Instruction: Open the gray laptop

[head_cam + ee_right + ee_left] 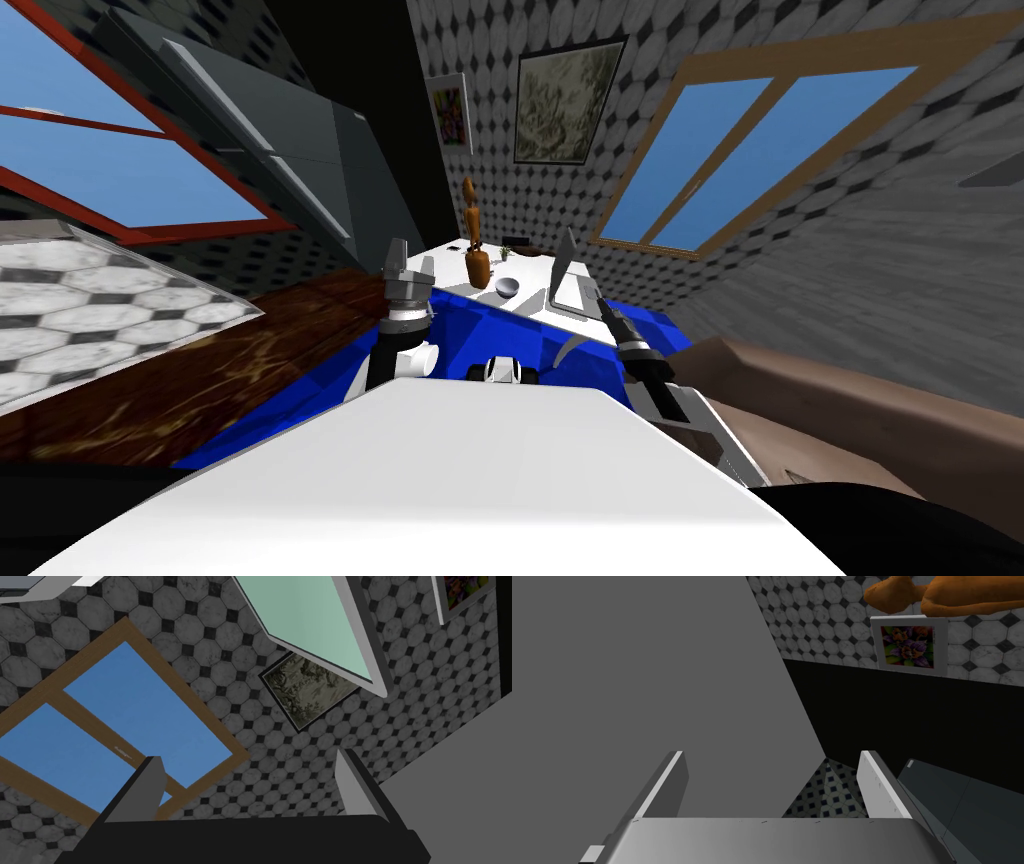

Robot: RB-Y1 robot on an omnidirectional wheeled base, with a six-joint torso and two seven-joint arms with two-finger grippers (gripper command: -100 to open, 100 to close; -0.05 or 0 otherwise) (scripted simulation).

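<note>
The gray laptop [563,272] stands on a white table [530,268] with its lid raised steeply over its base. In the right wrist view the lid's pale green screen [310,621] with a grey rim hangs well beyond the fingers. My right gripper [598,293] [250,786] sits at the laptop's near edge, open, with nothing between its fingers. My left gripper [411,262] [772,786] is raised at the table's left end, open and holding nothing, pointing past a flat grey surface [637,676].
An orange wooden figure [477,245], a grey bowl [508,288] and a small plant [507,254] share the table left of the laptop. Blue furniture [480,325] lies between me and the table. A dark grey cabinet [300,160] stands left, a brown sofa [860,400] right.
</note>
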